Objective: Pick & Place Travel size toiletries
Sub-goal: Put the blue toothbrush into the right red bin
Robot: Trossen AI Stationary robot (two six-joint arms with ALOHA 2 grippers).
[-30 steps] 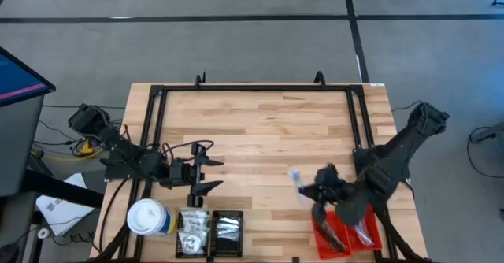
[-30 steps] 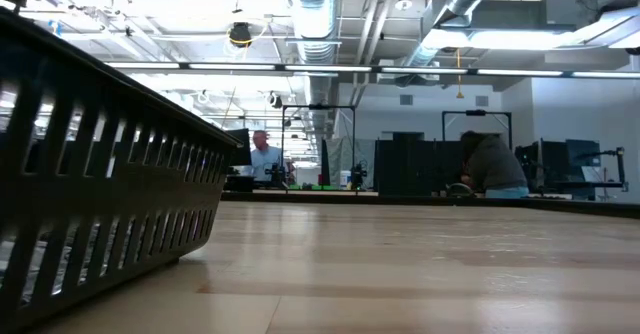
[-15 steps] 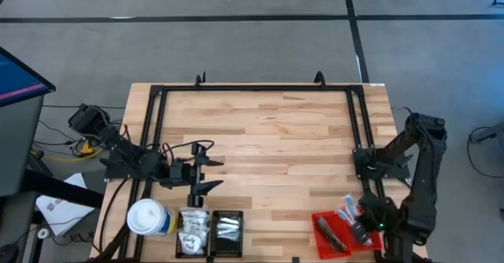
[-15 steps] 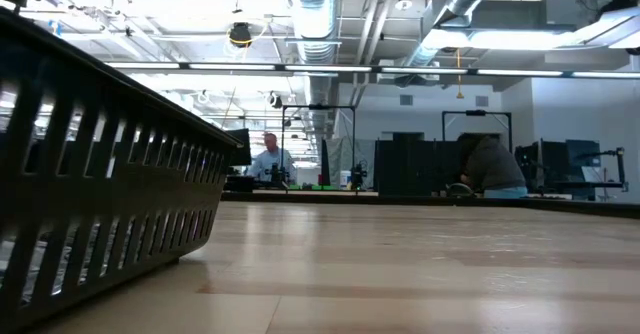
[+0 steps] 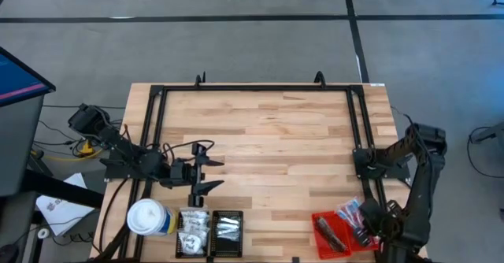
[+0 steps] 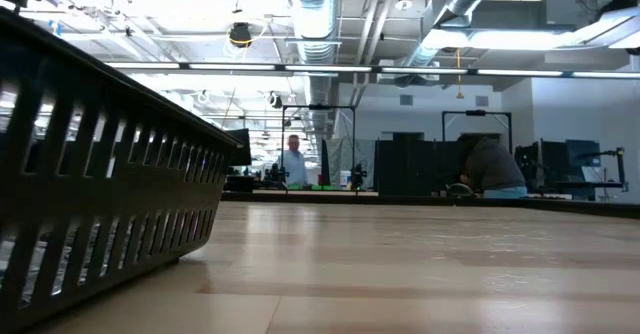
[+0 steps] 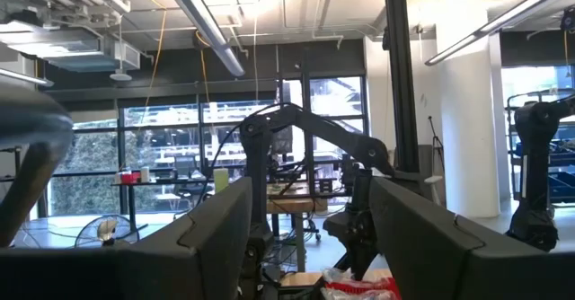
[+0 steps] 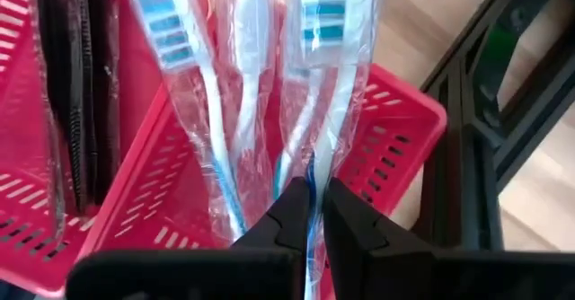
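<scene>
My right gripper (image 8: 310, 212) hangs over the red trays (image 5: 335, 233) at the table's near right corner, shut on a blue-and-white toothbrush in a clear wrapper (image 8: 323, 84). More wrapped toothbrushes (image 8: 211, 111) lie in the red tray (image 8: 395, 129) beneath it. Dark grey combs (image 8: 81, 111) fill the tray beside it. My left gripper (image 5: 211, 175) waits open above the table's left side, fingers level and touching nothing. Below it, two black trays (image 5: 209, 233) hold white packets (image 5: 193, 227) and silvery sachets (image 5: 227, 229). My right gripper pinches the wrapped toothbrush by its handle (image 8: 312, 179) between its two fingertips, through the clear wrapper. The fingers come from above, pointing steeply down. The brush reaches out sideways from the fingers over the red tray, head end farthest; whether it touches the tray I cannot tell.
A large white-topped canister (image 5: 148, 217) stands left of the black trays. A black metal frame (image 5: 256, 88) runs around the wooden tabletop, with a rail (image 8: 467, 156) close beside the red tray. In the low view a black tray's wall (image 6: 100, 174) fills the left; people show far behind.
My right gripper has carried the wrapped toothbrush from above the table's right middle toward the near right corner. It has come down over the red tray, tipping from slanted to pointing steeply down. It has stayed shut on the brush.
</scene>
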